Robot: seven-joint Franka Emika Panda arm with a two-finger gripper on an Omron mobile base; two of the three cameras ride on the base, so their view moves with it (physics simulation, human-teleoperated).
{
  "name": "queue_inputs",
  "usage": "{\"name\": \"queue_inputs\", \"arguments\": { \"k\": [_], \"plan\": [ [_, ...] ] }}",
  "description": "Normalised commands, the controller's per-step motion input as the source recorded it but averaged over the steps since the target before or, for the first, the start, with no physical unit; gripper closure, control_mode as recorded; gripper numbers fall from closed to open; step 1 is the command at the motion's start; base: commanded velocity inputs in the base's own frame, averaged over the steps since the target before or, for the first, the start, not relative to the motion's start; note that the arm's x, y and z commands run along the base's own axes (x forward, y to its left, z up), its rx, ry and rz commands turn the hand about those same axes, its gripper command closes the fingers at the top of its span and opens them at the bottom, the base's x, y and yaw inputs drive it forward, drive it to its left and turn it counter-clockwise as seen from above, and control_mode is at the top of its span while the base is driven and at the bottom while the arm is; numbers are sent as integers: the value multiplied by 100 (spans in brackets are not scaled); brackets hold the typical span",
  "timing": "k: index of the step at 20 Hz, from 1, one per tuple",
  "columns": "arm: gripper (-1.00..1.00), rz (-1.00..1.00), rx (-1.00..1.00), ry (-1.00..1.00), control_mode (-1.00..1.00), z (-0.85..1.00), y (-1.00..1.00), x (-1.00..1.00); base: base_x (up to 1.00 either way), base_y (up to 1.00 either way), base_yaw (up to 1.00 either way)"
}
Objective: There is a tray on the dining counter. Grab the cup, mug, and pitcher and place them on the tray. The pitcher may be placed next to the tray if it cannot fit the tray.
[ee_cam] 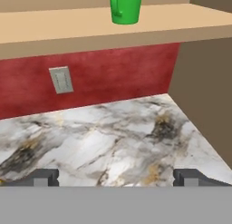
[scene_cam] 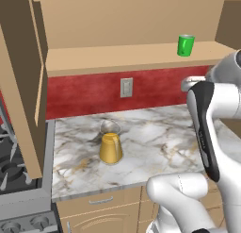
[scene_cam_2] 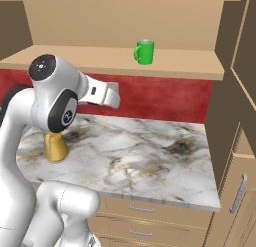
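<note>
Mug [ee_cam: 125,7] first: it stands upright on the tan shelf [ee_cam: 90,26] above the red backsplash [ee_cam: 99,75], high in my hand view and a little right of the line between my fingertips. My gripper [ee_cam: 116,177] has its jaws wide apart, one dark tip [ee_cam: 43,177] low on the left and the other low on the right, with nothing between them but bare marble. The mug is well above and beyond my jaws, well apart from them, its handle showing on its left side in that view. A wall outlet [ee_cam: 61,80] sits on the backsplash, below the shelf and left of the mug.

From the left base view the mug [scene_cam: 185,45] is toward the right end of the shelf, and my arm [scene_cam: 207,128] rises in front of the counter's right side. The pitcher [scene_cam: 110,142] stands upright on the marble counter [scene_cam: 155,147] left of middle, amber below and clear at the neck, well apart from my hand and far below and to the left of the mug. A stove [scene_cam: 14,180] lies just past the counter's left edge.

From the right base view the mug [scene_cam_2: 144,52] is near the shelf's middle, handle to the left, and the pitcher [scene_cam_2: 55,147] is partly hidden behind my arm [scene_cam_2: 50,101].
</note>
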Motion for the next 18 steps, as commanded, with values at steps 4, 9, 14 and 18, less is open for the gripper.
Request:
{"name": "queue_inputs", "arguments": {
  "k": [4, 9, 14, 18],
  "plan": [
    [-100, 0, 0, 0, -100, 41, 0, 0, 0, 0, 0],
    [-100, 0, 0, 0, -100, 40, 0, 0, 0, 0, 0],
    [-100, 0, 0, -3, -100, 30, 0, 4, 0, 0, 0],
    [-100, 0, 0, -8, -100, 15, 0, 10, 0, 0, 0]
  ]
}}
